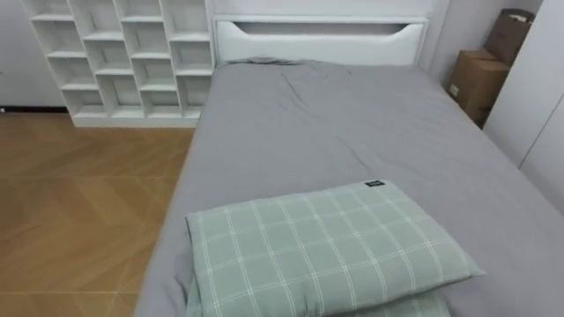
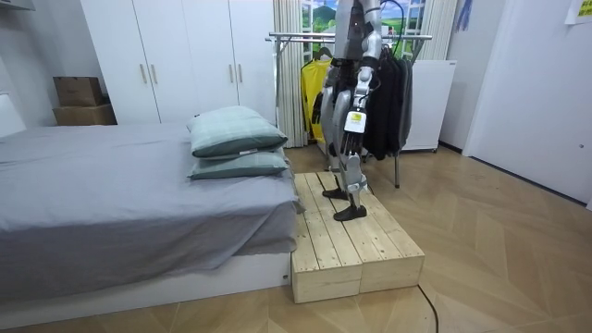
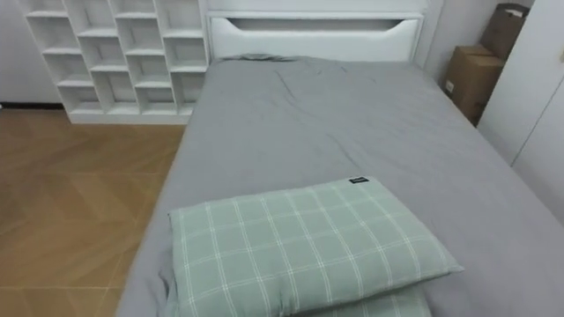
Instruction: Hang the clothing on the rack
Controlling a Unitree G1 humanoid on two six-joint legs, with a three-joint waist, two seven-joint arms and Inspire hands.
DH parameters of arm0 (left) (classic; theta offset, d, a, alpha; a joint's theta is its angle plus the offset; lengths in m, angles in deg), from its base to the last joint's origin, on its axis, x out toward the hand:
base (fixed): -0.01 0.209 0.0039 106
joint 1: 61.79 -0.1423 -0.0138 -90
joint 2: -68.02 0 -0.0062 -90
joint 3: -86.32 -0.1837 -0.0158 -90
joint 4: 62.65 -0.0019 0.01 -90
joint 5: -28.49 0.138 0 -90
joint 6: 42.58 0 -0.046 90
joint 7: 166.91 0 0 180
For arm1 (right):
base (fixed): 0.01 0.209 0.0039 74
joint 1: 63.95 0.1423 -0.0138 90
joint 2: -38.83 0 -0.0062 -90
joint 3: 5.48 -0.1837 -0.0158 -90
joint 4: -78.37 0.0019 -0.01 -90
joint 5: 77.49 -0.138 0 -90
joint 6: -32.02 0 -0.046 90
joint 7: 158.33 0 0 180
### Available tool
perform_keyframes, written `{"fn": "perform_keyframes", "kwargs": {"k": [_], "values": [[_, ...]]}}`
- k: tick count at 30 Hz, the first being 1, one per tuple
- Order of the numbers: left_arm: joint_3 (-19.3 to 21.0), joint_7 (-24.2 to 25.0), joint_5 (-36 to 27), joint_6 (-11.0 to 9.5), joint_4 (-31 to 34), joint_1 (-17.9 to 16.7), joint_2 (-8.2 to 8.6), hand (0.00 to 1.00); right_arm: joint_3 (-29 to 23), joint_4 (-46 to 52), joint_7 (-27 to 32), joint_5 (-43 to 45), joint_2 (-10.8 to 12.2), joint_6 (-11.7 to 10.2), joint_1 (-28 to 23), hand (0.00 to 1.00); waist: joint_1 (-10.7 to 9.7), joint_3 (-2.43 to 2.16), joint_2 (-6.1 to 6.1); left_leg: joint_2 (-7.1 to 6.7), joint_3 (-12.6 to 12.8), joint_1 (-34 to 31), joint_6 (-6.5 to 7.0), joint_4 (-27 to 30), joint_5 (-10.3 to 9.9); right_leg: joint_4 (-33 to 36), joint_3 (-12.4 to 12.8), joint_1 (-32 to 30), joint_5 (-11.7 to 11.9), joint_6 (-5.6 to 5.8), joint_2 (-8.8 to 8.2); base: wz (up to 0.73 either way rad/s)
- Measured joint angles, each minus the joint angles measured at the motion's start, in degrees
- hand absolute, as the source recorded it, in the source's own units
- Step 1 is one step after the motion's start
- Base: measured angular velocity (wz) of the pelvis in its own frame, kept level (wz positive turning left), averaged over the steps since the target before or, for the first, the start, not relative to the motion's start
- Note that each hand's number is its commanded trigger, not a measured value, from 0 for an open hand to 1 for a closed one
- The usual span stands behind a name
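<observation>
Grey bed [image 1: 352, 132], white cubby shelf [image 1: 123, 53], herringbone wood floor [image 1: 79, 202], white wardrobes [image 2: 176, 55].

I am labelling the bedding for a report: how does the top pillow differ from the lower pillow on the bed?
The top pillow is plump; the lower pillow is flatter. The top pillow lies on the lower pillow, which lies on the grey bed. Both are greenish and rectangular.

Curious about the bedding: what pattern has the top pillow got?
The top pillow is green with white checks; left eye view.
</observation>
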Motion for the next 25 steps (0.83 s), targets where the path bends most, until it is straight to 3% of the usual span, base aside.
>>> {"fn": "perform_keyframes", "kwargs": {"k": [7,11,25], "values": [[-0.7,0.5,-1.3,0.3,-0.2,0.5,0.16,0.0,1.1,-1.6,-3.1,-6.3,-0.7,0.0,-0.3,0.0,0.6,0.35,-0.36,-0.1,-0.3,0.0,-0.02,0.0,-0.1,-0.3,0.0,0.1,0.0,-0.08,0.02,0.0],[-1.9,2.7,-1.4,0.3,0.1,0.6,0.45,0.0,1.0,-2.3,-4.3,-8.8,-0.7,-0.1,-0.3,0.0,0.0,0.38,-0.34,-0.06,-0.6,-0.5,-0.03,0.1,-0.1,-0.8,0.0,0.1,0.1,-0.31,0.29,0.02],[-2.8,6.4,-3.7,0.1,-0.1,1.1,0.18,0.0,-0.2,-2.3,-8.2,-10.5,-1.3,-0.6,-0.9,0.0,-0.8,0.4,0.71,-0.12,-1.2,-0.6,-0.06,0.2,-0.1,-0.8,0.0,0.1,0.1,-0.34,0.31,0.0]]}}
